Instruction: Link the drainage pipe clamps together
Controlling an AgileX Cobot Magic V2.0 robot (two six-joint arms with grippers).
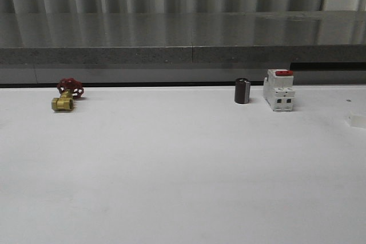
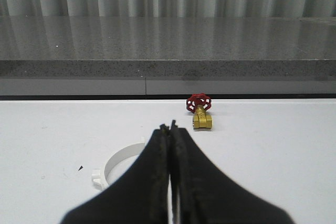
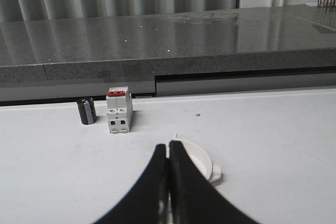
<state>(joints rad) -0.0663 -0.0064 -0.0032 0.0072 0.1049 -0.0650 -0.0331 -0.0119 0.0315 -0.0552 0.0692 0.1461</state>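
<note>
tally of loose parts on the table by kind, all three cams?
White plastic semicircular pipe clamp halves: 2, one by the left end effector at, one by the right end effector at
Brass valve with red handwheel: 1
Dark cylindrical capacitor-like part: 1
White boxy breaker with red switch: 1
Total: 5

A white table [image 1: 183, 170] is carrying a brass valve [image 1: 64, 102] with a red handwheel at its far left, and a dark cylinder [image 1: 242, 91] standing just beside a white breaker [image 1: 279, 91] at far right. One white half-ring clamp [image 2: 118, 162] is lying near the valve; another half-ring [image 3: 198, 160] is lying nearer than the breaker.
</note>
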